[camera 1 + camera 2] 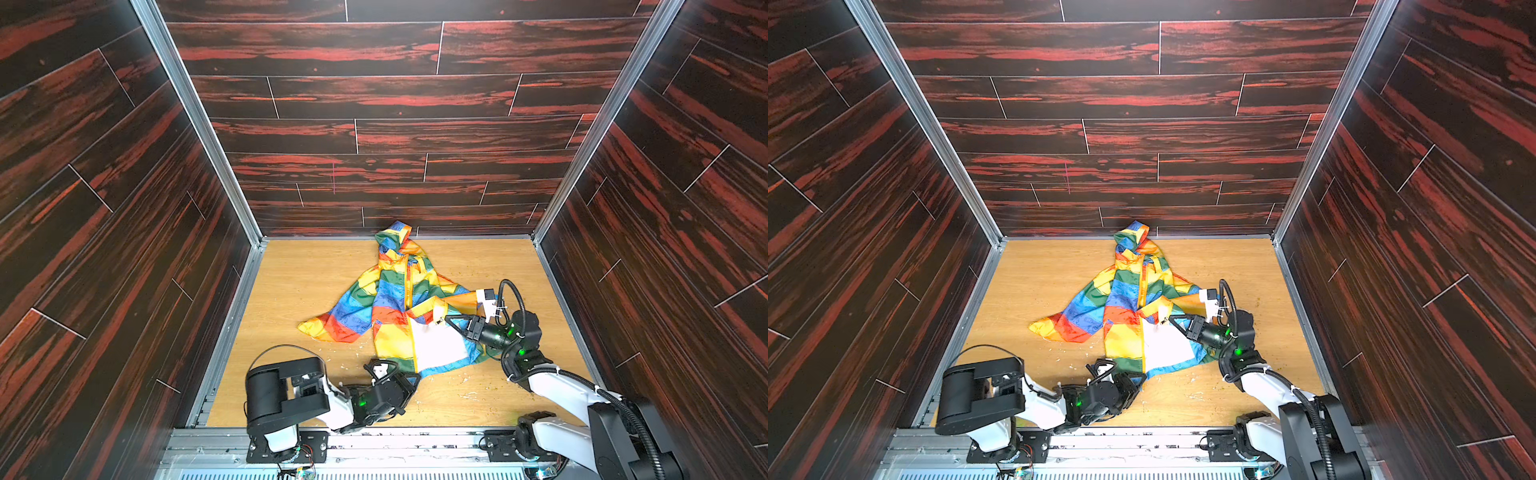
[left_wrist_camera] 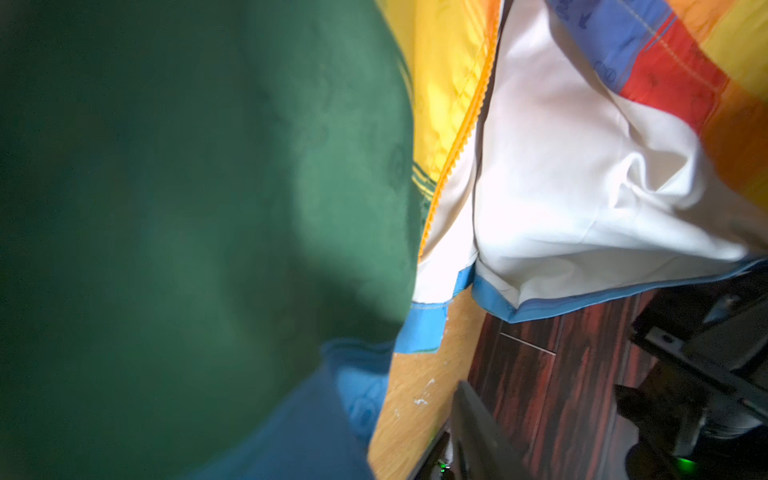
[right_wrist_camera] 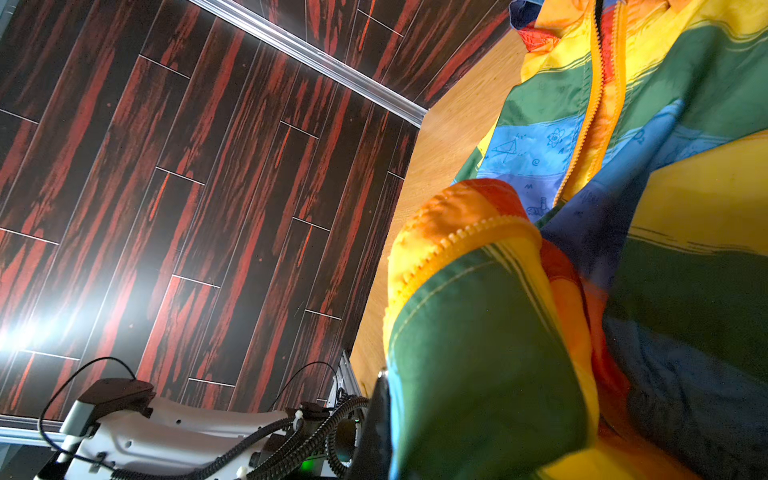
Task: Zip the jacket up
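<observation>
The jacket [image 1: 390, 299] [image 1: 1125, 299] lies spread on the wooden table, hood toward the back wall, in rainbow stripes. Its lower right front panel is folded back, baring the white lining [image 1: 440, 345]. The yellow zipper [image 1: 412, 345] is undone along its length. My left gripper [image 1: 409, 377] sits at the bottom hem. In the left wrist view one finger [image 2: 478, 419] stands apart from the green and blue cloth [image 2: 166, 208], with bare table between; the other finger is hidden under cloth. My right gripper [image 1: 448, 319] is shut on the folded panel's edge, cloth [image 3: 478, 353] pressed against its finger [image 3: 376, 419].
Dark red wood-pattern walls enclose the table [image 1: 299, 282] on three sides, with aluminium posts [image 1: 249, 216] at the back corners. A metal rail [image 1: 374, 440] carrying both arm bases runs along the front edge. White crumbs [image 1: 465, 378] are scattered near the hem.
</observation>
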`<action>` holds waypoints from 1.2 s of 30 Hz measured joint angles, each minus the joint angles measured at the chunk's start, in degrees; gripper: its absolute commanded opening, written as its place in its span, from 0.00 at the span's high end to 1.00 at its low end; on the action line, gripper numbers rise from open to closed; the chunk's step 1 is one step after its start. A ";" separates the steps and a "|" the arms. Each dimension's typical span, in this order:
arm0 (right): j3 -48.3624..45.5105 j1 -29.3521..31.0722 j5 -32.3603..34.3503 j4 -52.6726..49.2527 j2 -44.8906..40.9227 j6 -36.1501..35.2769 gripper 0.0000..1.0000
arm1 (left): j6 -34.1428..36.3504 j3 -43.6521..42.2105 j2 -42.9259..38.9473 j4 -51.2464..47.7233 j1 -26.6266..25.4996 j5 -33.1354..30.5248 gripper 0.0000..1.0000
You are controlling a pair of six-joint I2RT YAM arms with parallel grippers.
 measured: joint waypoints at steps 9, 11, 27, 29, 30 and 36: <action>0.00 0.00 0.02 0.00 -0.04 0.00 1.00 | -0.35 0.04 -0.44 -2.62 0.02 -0.07 0.74; 0.00 0.00 0.02 0.00 -0.04 0.00 1.00 | -0.44 0.00 -0.33 -2.67 0.00 -0.04 0.75; -0.07 0.00 0.02 0.00 -0.04 0.00 1.00 | -0.50 0.00 -1.92 -6.47 -0.04 -0.22 0.83; -0.11 0.00 0.00 0.02 -0.04 0.02 1.00 | -0.48 0.00 -1.92 -6.69 -0.04 -0.22 0.84; -0.11 0.00 0.00 0.02 -0.04 0.04 1.00 | -0.46 0.00 -1.95 -6.73 -0.04 -0.22 0.84; -0.11 0.00 0.00 0.09 -0.04 0.04 1.00 | -0.52 -0.02 -2.27 -7.91 -0.04 -0.26 0.94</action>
